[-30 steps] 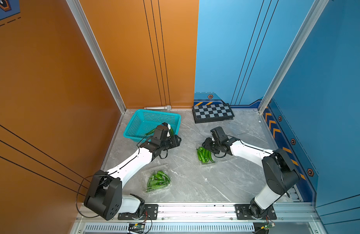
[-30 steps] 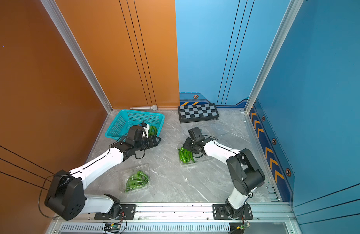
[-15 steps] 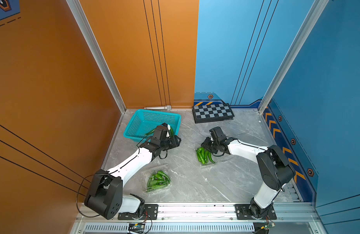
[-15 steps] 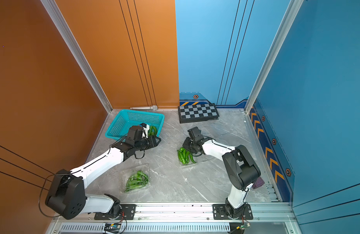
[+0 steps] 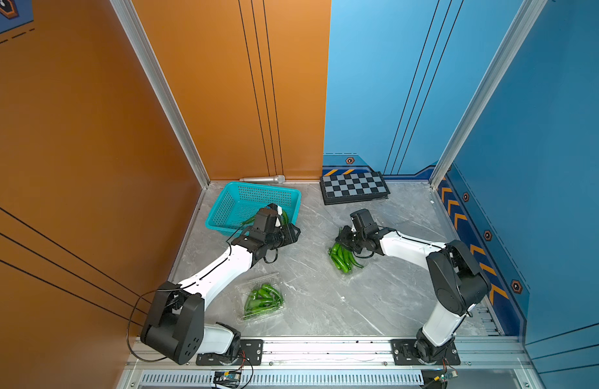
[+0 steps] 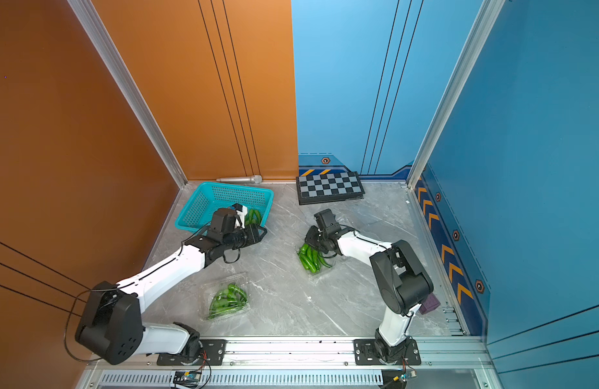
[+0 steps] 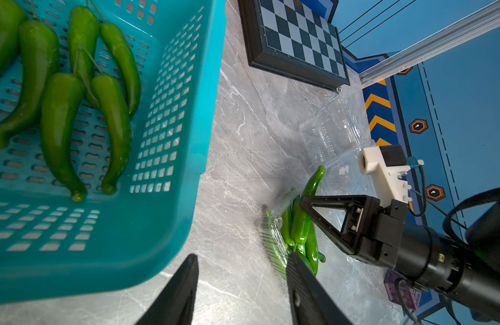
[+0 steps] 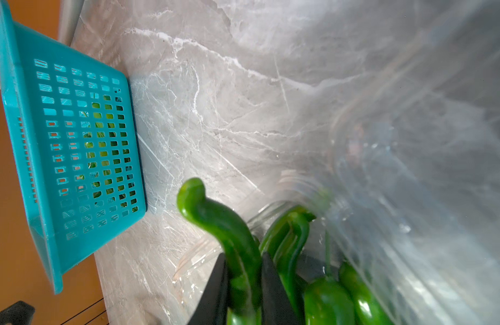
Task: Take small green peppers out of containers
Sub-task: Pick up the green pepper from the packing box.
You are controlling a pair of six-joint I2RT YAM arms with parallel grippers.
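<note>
A: Peppers first. Where do they lie?

B: Three lots. A bunch of small green peppers point(image 5: 341, 257) sits in an open clear clamshell container point(image 7: 333, 135) on the grey marble tabletop point(image 5: 325, 303), toward the right arm's point(image 5: 409, 246) side. One curved pepper point(image 8: 223, 225) from that bunch is pinched between the right jaws, which are drawn in narrow on its body. Its hooked tip juts past the fingertips.

A: Lifted clear of the box?

B: No. The right wrist view shows its lower end down among the others.

A: Second lot?

B: A closed clamshell point(image 5: 244, 293), full of peppers, near the left arm's point(image 5: 224, 269) base and well apart from the open one.

A: Third?

B: About half a dozen loose peppers point(image 7: 60, 118) on the floor of the teal perforated basket point(image 5: 237, 202), in the front part, toward the right end.

A: Left jaws?

B: Parted about halfway, holding nothing. They hang over bare tabletop just beside the basket's outer wall and point toward the open container.

A: Anything further out?

B: A checkerboard point(image 5: 354, 187) lies flat against the back wall. A silver microphone point(image 5: 262, 179) lies behind the basket. In a top view, a small purple block point(image 6: 430, 303) shows near the right arm's base.
</note>
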